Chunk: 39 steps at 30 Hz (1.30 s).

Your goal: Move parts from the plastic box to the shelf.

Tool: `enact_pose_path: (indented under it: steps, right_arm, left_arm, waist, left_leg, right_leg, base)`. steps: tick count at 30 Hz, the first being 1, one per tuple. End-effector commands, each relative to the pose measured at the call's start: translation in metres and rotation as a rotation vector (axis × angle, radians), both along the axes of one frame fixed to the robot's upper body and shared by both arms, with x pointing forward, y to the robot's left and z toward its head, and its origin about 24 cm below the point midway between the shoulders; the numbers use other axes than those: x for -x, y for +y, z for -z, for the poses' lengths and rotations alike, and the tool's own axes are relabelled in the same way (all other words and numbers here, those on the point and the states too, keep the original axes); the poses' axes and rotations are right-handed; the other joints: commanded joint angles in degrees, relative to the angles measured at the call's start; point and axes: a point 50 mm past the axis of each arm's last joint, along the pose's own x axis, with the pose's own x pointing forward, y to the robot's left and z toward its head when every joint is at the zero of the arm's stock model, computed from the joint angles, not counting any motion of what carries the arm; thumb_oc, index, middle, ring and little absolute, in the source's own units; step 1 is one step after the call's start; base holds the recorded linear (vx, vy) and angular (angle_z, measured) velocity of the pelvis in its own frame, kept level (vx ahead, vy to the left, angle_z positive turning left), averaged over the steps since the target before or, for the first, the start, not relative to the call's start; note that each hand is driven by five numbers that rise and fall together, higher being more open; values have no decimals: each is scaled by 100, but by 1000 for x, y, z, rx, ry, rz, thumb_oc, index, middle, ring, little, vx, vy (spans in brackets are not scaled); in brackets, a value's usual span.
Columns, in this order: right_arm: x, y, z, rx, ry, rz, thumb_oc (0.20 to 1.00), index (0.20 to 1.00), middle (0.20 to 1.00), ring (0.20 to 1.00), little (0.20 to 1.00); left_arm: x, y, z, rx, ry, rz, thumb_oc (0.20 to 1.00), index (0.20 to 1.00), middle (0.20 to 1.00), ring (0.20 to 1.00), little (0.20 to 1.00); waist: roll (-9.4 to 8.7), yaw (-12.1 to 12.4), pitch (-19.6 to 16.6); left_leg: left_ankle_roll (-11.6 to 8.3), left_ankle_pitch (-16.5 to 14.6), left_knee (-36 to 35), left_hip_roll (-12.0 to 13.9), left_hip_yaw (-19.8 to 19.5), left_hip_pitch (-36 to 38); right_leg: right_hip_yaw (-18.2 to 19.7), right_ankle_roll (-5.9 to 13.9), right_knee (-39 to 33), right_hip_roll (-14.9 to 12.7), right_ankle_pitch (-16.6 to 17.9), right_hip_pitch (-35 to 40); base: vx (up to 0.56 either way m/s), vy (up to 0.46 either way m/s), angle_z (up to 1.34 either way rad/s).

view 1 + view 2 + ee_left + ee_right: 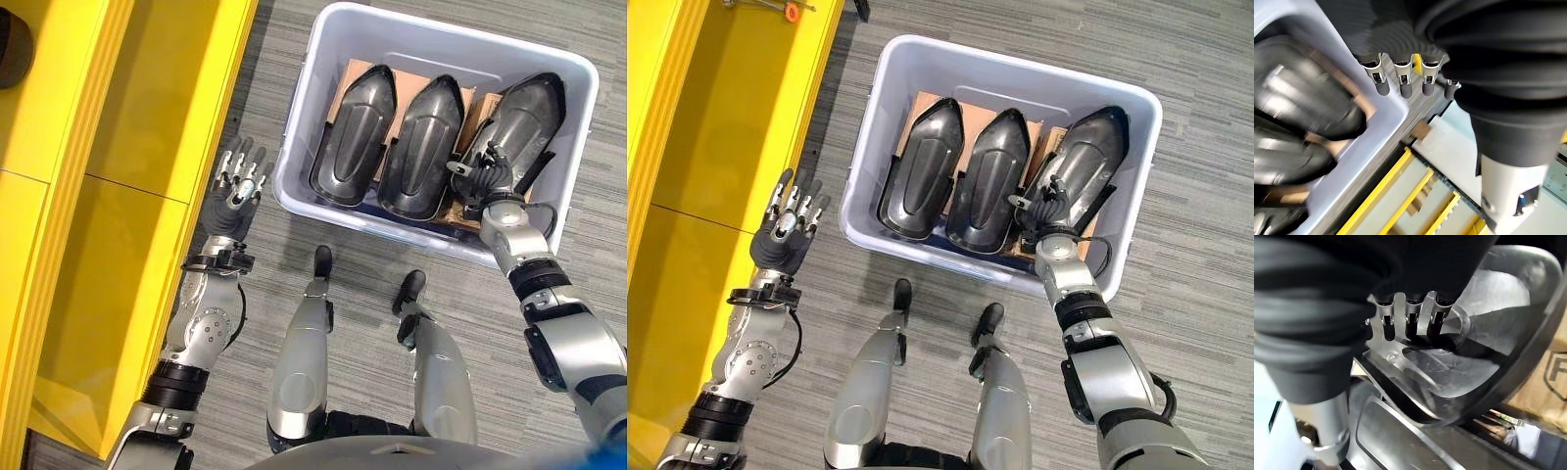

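Observation:
A pale grey plastic box [297, 117] stands on the floor with three black shell-shaped parts side by side: left [355, 137], middle [421, 147] and right [524, 113]. My right hand [485, 181] reaches into the box at the near end of the right part, which lies tilted toward the far right rim. Its fingers [1413, 316] reach straight onto that part's glossy surface [1488, 323]. My left hand [235, 186] hovers open over the floor between the yellow shelf [118, 147] and the box's left wall, fingers [1403, 81] straight and holding nothing.
Brown cardboard [348, 73] lines the box under the parts. The yellow shelf runs along the whole left side, with a small orange-handled tool [789, 10] on its far end. Grey striped carpet [1195, 245] surrounds the box.

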Motion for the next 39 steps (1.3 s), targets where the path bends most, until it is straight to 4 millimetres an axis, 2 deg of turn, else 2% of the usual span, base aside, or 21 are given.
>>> enact_pose_path:
  steps: [1, 6, 9, 10, 11, 12, 13, 15, 17, 22, 25, 28, 33, 34, 36, 39]
  right_arm:
    - [1, 21, -6, 23, -56, -92, 1000, 1000, 1000, 1000, 1000]
    - [6, 30, -10, 23, -108, -116, 1000, 1000, 1000, 1000, 1000]
    - [8, 28, -15, 79, -134, -57, 1000, 1000, 1000, 1000, 1000]
    - [12, 16, -21, 109, -204, 54, 1000, 1000, 1000, 1000, 1000]
    - [17, 11, -31, 133, -313, 96, 1000, 1000, 1000, 1000, 1000]
    - [22, 14, -40, 165, -393, 97, 1000, 1000, 1000, 1000, 1000]
    - [22, 14, -40, 165, -392, 98, 1000, 1000, 1000, 1000, 1000]
    - [33, 23, -54, 239, -529, 122, 1000, 1000, 1000, 1000, 1000]
    - [38, 24, -60, 288, -587, 159, 1000, 1000, 1000, 1000, 1000]
    - [55, 38, -76, 290, -745, 146, 1000, 1000, 1000, 1000, 1000]
    - [83, 45, -86, 239, -925, 177, 1000, 1000, 1000, 1000, 1000]
    - [93, 44, -85, 181, -951, 166, 1000, 1000, 1000, 1000, 1000]
    - [95, 39, -63, 102, -809, 153, 1000, 1000, 1000, 1000, 1000]
    - [95, 38, -54, -52, -775, 102, 1000, 1000, 1000, 1000, 1000]
    - [95, 32, -46, -162, -728, 129, 1000, 1000, 1000, 1000, 1000]
    - [93, 30, -40, -208, -698, 147, 1000, 1000, 1000, 1000, 1000]
  left_arm:
    - [14, -11, -12, 49, -92, 108, 1000, 1000, 1000, 1000, 1000]
    - [13, -6, 1, 177, 1, 69, 1000, 1000, 1000, 1000, 1000]
    - [14, -5, 6, 170, 13, 60, 1000, 1000, 1000, 1000, 1000]
    - [16, -7, 8, 186, 15, 76, 1000, 1000, 1000, 1000, 1000]
    - [18, -7, 10, 240, 17, 82, 1000, 1000, 1000, 1000, 1000]
    - [20, -7, 11, 249, 13, 73, 1000, 1000, 1000, 1000, 1000]
    - [20, -7, 11, 249, 13, 73, 1000, 1000, 1000, 1000, 1000]
    - [21, -10, 12, 260, 8, 62, 1000, 1000, 1000, 1000, 1000]
    - [22, -12, 13, 271, 14, 53, 1000, 1000, 1000, 1000, 1000]
    - [26, -14, 15, 310, 4, 31, 1000, 1000, 1000, 1000, 1000]
    - [34, -15, 19, 327, -5, -5, 1000, 1000, 1000, 1000, 1000]
    - [37, -13, 21, 326, -8, -48, 1000, 1000, 1000, 1000, 1000]
    - [42, -9, 26, 354, -13, -64, 1000, 1000, 1000, 1000, 1000]
    - [43, -9, 27, 355, -24, -67, 1000, 1000, 1000, 1000, 1000]
    - [43, -7, 26, 351, -31, -72, 1000, 1000, 1000, 1000, 1000]
    - [43, -9, 24, 341, -37, -70, 1000, 1000, 1000, 1000, 1000]
  waist:
    - [95, 116, -224]
    - [87, 48, -224]
    - [81, 7, -224]
    - [99, -26, -224]
    - [128, -67, -224]
    - [148, -109, -224]
    - [148, -107, -224]
    - [185, -192, -224]
    - [221, -231, -224]
    - [311, -350, -224]
    - [360, -526, -224]
    - [384, -615, -224]
    - [409, -732, -224]
    - [406, -763, -224]
    - [390, -777, -224]
    - [380, -773, -224]
  left_leg:
    - [1, 177, 127, 12, 49, -312]
    - [-16, 177, 108, 32, 68, -262]
    - [-23, 172, 108, 51, 89, -254]
    - [-13, 169, 78, 61, 109, -232]
    - [-5, 171, 36, 56, 115, -200]
    - [0, 173, 12, 53, 127, -182]
    - [0, 174, 10, 53, 129, -178]
    - [13, 169, -11, 53, 156, -154]
    - [22, 165, -20, 50, 170, -141]
    - [29, 184, -115, 55, 251, -67]
    - [10, 211, -240, 77, 381, 36]
    - [-3, 213, -302, 72, 450, 97]
    - [-15, 219, -398, 67, 558, 169]
    - [-25, 246, -461, 85, 597, 183]
    - [-25, 262, -460, 90, 608, 151]
    - [-15, 240, -419, 89, 594, 119]
  right_leg:
    - [-126, 222, 60, -253, 107, 7]
    - [-83, 241, 52, -244, 109, 15]
    - [-58, 240, 67, -241, 111, -16]
    - [-24, 236, 44, -227, 112, -16]
    - [6, 238, 6, -208, 106, -1]
    - [22, 245, -3, -208, 110, -5]
    - [23, 246, -2, -209, 110, -3]
    - [70, 247, 12, -208, 111, -29]
    - [97, 251, 12, -216, 112, -40]
    - [161, 265, -44, -237, 132, -51]
    - [269, 285, -66, -258, 158, -92]
    - [326, 300, -88, -274, 170, -108]
    - [429, 326, -147, -299, 196, -134]
    - [430, 354, -210, -318, 225, -136]
    - [430, 353, -158, -337, 220, -193]
    - [417, 353, -124, -349, 211, -223]
  base:
    - [-7, 15, -8]
    - [-7, 8, -5]
    - [-16, 9, -3]
    - [-48, 63, -4]
    - [-50, 96, -2]
    - [-31, 82, -3]
    - [-24, 75, -4]
    - [-20, 78, -8]
    - [-28, 83, -21]
    - [-27, 92, -10]
    - [-31, 142, -10]
    - [-21, 119, -12]
    - [-15, 73, -11]
    - [-21, 45, -14]
    - [-14, 30, -9]
    - [0, 3, -1]
